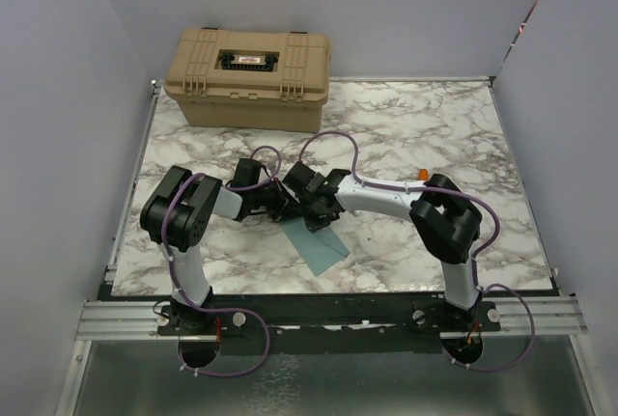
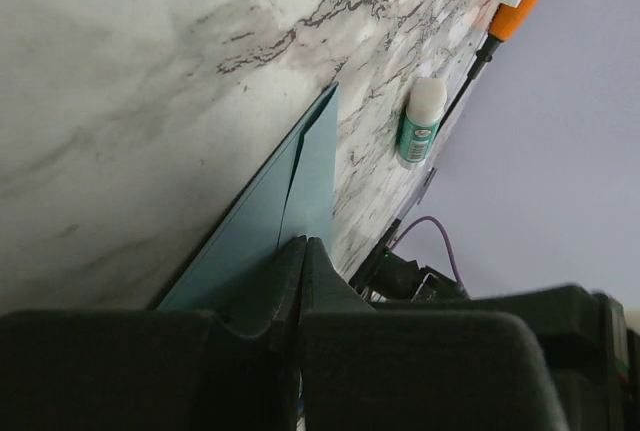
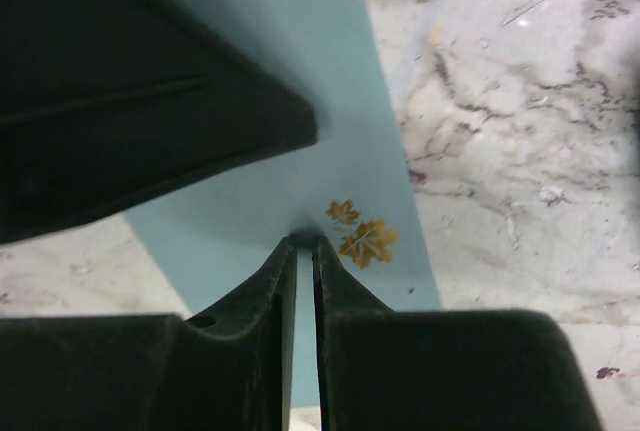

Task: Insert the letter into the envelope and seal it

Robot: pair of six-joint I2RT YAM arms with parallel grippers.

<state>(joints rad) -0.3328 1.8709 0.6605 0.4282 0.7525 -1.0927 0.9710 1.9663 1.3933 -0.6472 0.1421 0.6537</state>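
Left gripper [image 2: 301, 243], fingers shut, and right gripper [image 3: 305, 243], fingers barely parted and holding nothing, meet tips-down on the envelope [image 1: 319, 244] at frame centre. Letter not visible, probably already inside; whether the flap is sealed cannot be told. Glue stick [image 2: 420, 121] lies apart at upper right, box [image 1: 251, 76] at top; neither is in the way

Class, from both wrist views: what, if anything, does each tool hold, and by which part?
The left tool pinches the envelope by the edge nearest its camera. The right tool meets the envelope's face; a grip cannot be told.
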